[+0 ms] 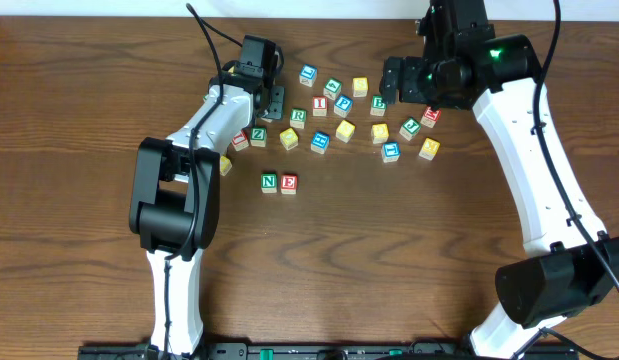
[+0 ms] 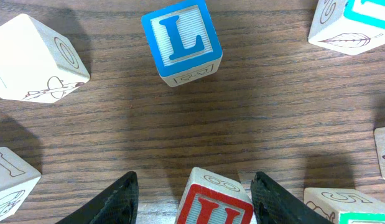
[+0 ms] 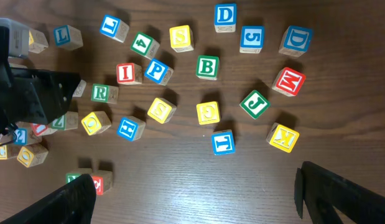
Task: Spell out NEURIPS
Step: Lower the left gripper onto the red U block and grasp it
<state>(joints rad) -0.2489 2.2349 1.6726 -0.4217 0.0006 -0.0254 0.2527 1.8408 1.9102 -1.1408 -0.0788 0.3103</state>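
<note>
**A:** How does the word look so far?

**B:** Two small wooden cubes, the green N cube (image 1: 269, 182) and the red E cube (image 1: 288, 183), sit side by side on the dark wood-grain bench (image 1: 389, 260). They lie apart from the scattered cluster, on the side nearer the arm bases.

**A:** And the other letters?

**B:** One green R cube (image 3: 101, 93), one red I cube (image 3: 125, 73) and one blue P cube (image 3: 156, 70) lie close together in the cluster. There is a yellow S cube (image 3: 181, 36) and a second yellow S cube (image 3: 160, 109). The red U cube (image 2: 214, 205) stands between the left fingers (image 2: 114, 202), which are half open around it with a gap on one side.

**A:** The right fingers (image 3: 341, 196)?

**B:** Spread wide and empty above the cluster.

**A:** Anything unclear?

**B:** The picture's edge cuts off the U cube in the left wrist view, and overhead the arm hides it.
</note>
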